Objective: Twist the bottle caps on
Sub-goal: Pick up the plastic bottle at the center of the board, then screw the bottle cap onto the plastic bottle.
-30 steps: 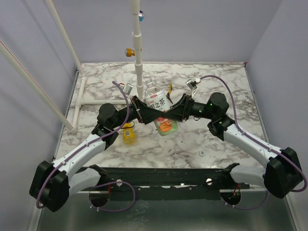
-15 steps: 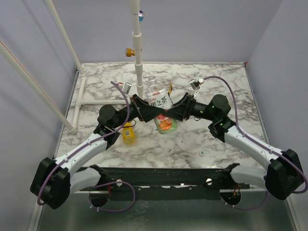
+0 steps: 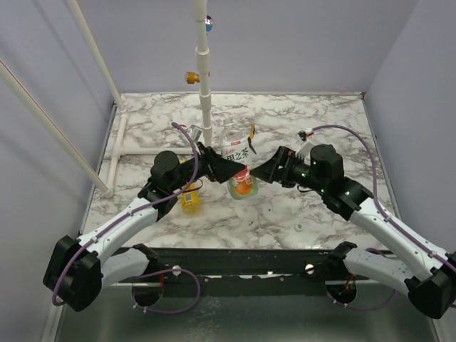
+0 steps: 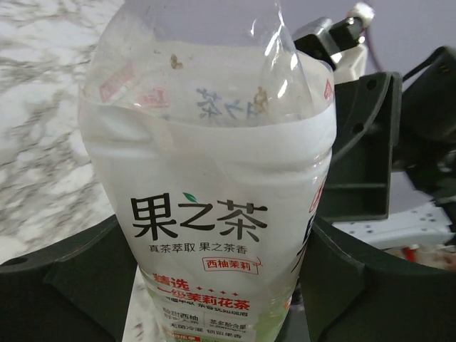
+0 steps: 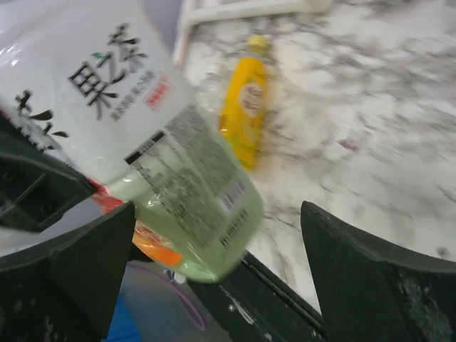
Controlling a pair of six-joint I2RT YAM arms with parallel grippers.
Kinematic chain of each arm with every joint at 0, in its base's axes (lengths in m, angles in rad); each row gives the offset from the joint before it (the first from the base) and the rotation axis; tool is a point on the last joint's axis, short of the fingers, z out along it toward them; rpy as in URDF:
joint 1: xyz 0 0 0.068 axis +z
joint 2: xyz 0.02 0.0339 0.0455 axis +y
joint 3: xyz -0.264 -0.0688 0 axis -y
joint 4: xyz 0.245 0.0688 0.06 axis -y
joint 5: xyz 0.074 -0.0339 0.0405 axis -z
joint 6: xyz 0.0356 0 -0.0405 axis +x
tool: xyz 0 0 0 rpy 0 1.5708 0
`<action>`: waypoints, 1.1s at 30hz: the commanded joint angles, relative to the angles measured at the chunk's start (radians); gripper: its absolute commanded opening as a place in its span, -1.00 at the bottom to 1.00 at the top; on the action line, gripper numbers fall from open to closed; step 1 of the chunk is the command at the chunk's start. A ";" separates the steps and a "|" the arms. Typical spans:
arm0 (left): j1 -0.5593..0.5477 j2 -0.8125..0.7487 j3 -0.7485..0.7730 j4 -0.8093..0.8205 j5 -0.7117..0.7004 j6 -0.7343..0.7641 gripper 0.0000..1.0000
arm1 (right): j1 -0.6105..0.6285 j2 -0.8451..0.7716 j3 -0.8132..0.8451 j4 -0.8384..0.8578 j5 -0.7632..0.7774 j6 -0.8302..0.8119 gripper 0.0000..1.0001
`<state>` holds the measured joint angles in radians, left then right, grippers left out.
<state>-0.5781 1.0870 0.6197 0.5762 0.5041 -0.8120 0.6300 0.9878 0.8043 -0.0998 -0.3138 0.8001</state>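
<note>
Where the two arms meet at the centre of the top view, the clear bottle [image 3: 238, 165] hangs tilted above the marble bench [image 3: 299, 121], neck toward the upper frame and green-and-orange base toward the lower. The left jaws pinch this bottle across its white label; in the left wrist view the bottle [image 4: 214, 214] fills the gap between both dark jaw faces. The right jaws stand spread wide just right of the bottle's base; in the right wrist view the base [image 5: 206, 221] lies between them without being clamped.

The yellow bottle [image 3: 189, 198] rests on the bench beside the left arm [image 3: 128, 217], left of and below the clear bottle. In the right wrist view it [image 5: 246, 121] appears blurred behind the clear one. The whitish cap [image 3: 300, 226] lies on the bench at lower right, left of the right arm [image 3: 370, 214] and well apart from both bottles.
</note>
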 commanded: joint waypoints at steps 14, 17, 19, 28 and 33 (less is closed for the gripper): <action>-0.206 -0.109 0.078 -0.552 -0.279 0.532 -0.85 | -0.012 -0.019 -0.167 -0.861 0.567 0.371 0.29; -0.210 -0.121 0.077 -0.558 -0.281 0.538 -0.85 | -0.012 -0.022 -0.183 -0.862 0.582 0.370 0.26; -0.211 -0.126 0.077 -0.560 -0.284 0.540 -0.85 | -0.010 -0.008 -0.198 -0.844 0.576 0.366 0.15; -0.215 -0.131 0.078 -0.568 -0.279 0.539 -0.85 | 0.017 0.071 -0.250 -0.761 0.580 0.368 0.03; -0.216 -0.126 0.081 -0.573 -0.273 0.539 -0.85 | 0.017 0.097 -0.263 -0.710 0.581 0.353 -0.03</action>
<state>-0.7876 0.9714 0.6659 0.0078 0.2447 -0.2874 0.6407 1.0637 0.5579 -0.8703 0.2226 1.1477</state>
